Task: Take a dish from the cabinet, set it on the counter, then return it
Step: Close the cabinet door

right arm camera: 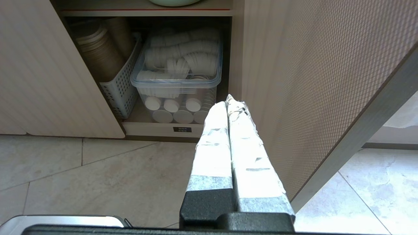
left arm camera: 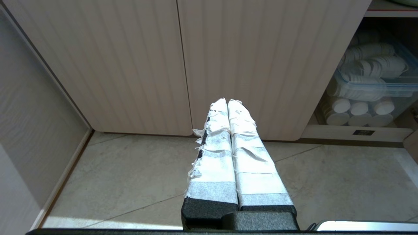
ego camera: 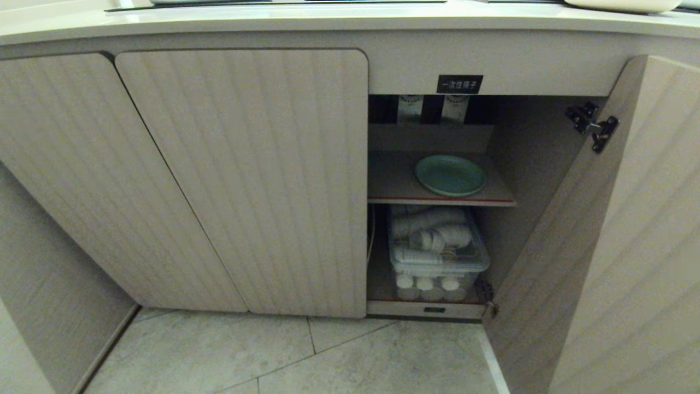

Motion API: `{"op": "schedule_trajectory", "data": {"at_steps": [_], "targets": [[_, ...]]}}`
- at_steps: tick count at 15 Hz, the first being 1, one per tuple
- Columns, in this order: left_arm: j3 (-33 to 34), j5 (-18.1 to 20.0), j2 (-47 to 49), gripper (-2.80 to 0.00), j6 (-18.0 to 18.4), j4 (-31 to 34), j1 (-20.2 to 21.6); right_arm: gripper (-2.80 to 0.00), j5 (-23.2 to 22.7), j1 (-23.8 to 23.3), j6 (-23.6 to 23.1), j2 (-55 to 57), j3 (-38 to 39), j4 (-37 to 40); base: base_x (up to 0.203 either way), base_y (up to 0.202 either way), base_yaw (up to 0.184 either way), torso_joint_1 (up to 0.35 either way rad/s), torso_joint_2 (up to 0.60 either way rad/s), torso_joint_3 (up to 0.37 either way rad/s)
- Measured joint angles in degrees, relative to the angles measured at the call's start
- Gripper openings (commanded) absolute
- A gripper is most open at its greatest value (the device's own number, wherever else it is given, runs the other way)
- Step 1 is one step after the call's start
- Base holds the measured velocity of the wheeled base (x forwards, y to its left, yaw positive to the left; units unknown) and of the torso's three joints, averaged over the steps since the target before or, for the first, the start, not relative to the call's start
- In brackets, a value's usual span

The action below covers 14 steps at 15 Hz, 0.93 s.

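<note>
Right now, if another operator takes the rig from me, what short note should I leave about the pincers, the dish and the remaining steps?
Left pincer: shut, empty, low in front of the closed doors.
Right pincer: shut, empty, low before the open compartment, beside the open door.
Dish: lying flat on the red-edged shelf inside the cabinet, above a clear box of white cups.
Counter: above the cabinet; the mint dish is not on it.
Done: the door is open, nothing more can be judged.
Left, as it looks: take the dish, set it on the counter, return it.

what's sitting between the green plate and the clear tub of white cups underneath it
Only the red-edged shelf that bears the dish; the tub stands below it, seen in the head view.
</note>
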State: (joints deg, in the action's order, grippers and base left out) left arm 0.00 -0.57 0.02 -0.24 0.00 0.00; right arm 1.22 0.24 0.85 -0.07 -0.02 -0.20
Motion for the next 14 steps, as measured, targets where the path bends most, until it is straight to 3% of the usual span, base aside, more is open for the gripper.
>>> {"op": "schedule_trajectory", "data": {"at_steps": [4, 8, 11, 14], "targets": [[0.0, 0.0, 0.0, -2.80, 0.0, 0.0, 0.0, -2.80, 1.9, 0.0, -0.3, 0.0, 0.0, -3.4, 0.000, 0.000, 0.000, 0.000, 0.00, 0.000], [0.0, 0.0, 0.0, -2.80, 0.0, 0.0, 0.0, -2.80, 3.3, 0.0, -1.8, 0.0, 0.0, -13.1, 0.000, 0.000, 0.000, 0.000, 0.00, 0.000], [0.0, 0.0, 0.0, -2.80, 0.0, 0.0, 0.0, -2.80, 9.1, 0.0, -1.9, 0.0, 0.0, -19.5, 0.000, 0.000, 0.000, 0.000, 0.00, 0.000], [0.0, 0.0, 0.0, -2.80, 0.0, 0.0, 0.0, -2.80, 11.2, 0.0, -1.6, 0.0, 0.0, -26.2, 0.000, 0.000, 0.000, 0.000, 0.00, 0.000]]}}
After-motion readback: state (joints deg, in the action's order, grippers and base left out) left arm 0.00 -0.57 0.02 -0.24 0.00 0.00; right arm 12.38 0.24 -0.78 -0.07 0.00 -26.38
